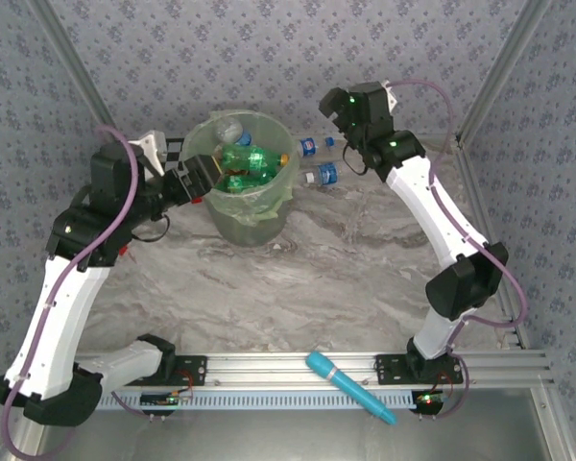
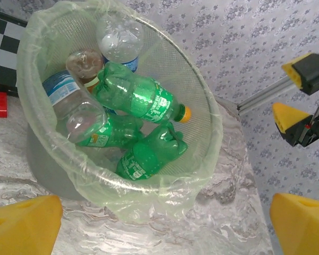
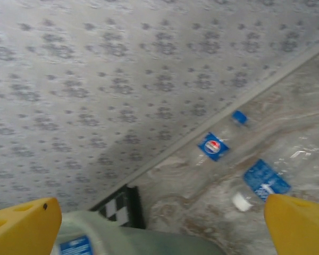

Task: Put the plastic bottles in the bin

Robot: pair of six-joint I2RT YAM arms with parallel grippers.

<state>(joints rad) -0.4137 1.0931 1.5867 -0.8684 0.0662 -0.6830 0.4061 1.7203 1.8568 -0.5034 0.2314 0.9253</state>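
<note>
While bent, left arm reaches bin.

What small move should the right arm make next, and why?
Probably lower the open right gripper toward the white-capped bottle: it and the blue-capped bottle lie on the table beside the bin, not yet inside.

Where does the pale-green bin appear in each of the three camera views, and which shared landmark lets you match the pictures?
Top external: the bin stands at upper centre, between the two arms.
Left wrist: the bin sits left and centre, seen from above, with green bottles inside.
Right wrist: the bin edges in along the bottom, left of centre.
Shared landmark: the checkerboard beside the bin, top left in the left wrist view, lower left in the right wrist view.
</note>
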